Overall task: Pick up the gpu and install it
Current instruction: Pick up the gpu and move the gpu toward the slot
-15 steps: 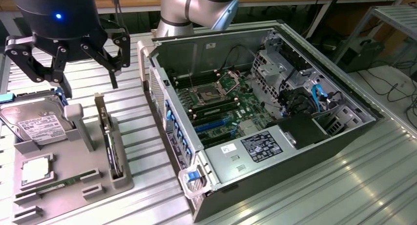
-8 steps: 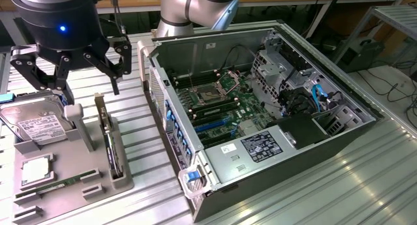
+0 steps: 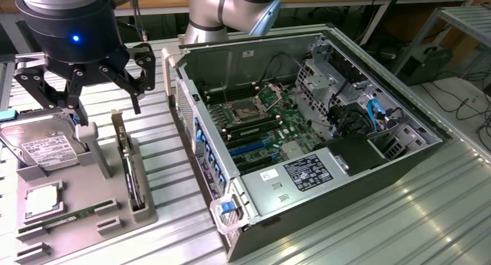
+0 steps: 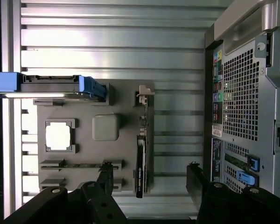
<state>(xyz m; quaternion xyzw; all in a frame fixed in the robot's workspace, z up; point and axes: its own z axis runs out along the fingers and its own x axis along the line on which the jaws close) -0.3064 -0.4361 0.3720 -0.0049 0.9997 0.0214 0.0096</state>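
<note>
Claw (image 3: 107,114) hangs spread to its widest over the grey parts tray (image 3: 80,187) at the exterior view's left. It holds nothing and touches nothing.

The gpu (image 3: 132,167) stands on edge in a slot along the tray's side nearest the open tower case (image 3: 345,202), just beside it but apart. From the wrist view, the gpu (image 4: 141,163) lies roughly on the line between the two fingers, below the claw (image 4: 149,170). Its metal bracket end points away from the camera.

Handling, my judgement:
- The card looks light, thin and stiff.
- It is fragile: bare board, small parts, fan on one face.
- The fan face is unsafe to squeeze.
- I rate the exposed upper edge, pinched across the board's thickness near the middle, as the best hold.
- The narrow edge offers little purchase, so the card could tilt in the grip.

Writing:
- The hard drive (image 3: 38,147) carries a white label. I cannot read it.
- A black label (image 3: 307,173) and a white sticker (image 3: 268,175) sit inside the case. Their print is illegible.
- No brand can be made out anywhere.

Also on the tray: a processor (image 3: 42,200) and a RAM stick (image 3: 73,214).
</note>
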